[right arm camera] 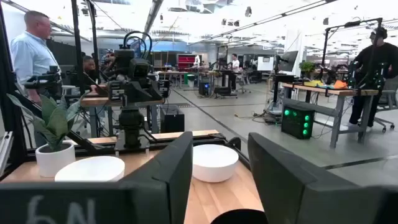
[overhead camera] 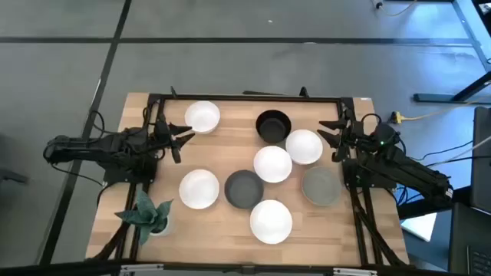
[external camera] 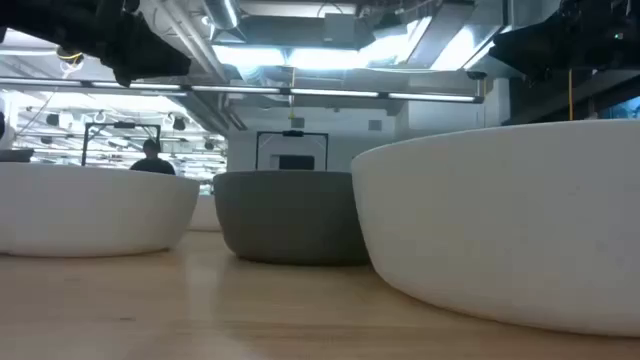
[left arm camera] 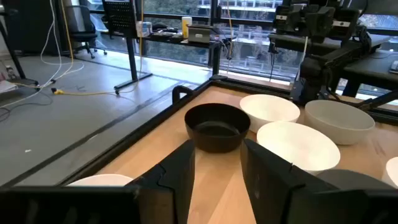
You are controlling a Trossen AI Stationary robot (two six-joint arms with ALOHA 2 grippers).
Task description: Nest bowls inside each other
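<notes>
Eight small round bowls stand on their bases on the wooden table [overhead camera: 230, 241]. Five are white [overhead camera: 202, 116] [overhead camera: 304, 146] [overhead camera: 272, 163] [overhead camera: 199, 188] [overhead camera: 271, 221], one is glossy black [overhead camera: 273, 126], one dark grey [overhead camera: 244, 188] and one lighter grey [overhead camera: 321, 185]. All of them stand apart or side by side, and none sits inside another. My left gripper [overhead camera: 182, 142] is open at the table's left side, beside the far-left white bowl, and points at the black bowl [left arm camera: 217, 126]. My right gripper [overhead camera: 328, 139] is open at the right side, just right of a white bowl.
A small green potted plant [overhead camera: 149, 215] stands at the near left corner. A dark frame [overhead camera: 245, 96] runs along the table's far and side edges. Bare wood lies along the near edge and between the left bowls. People stand in the room beyond [right arm camera: 31, 50].
</notes>
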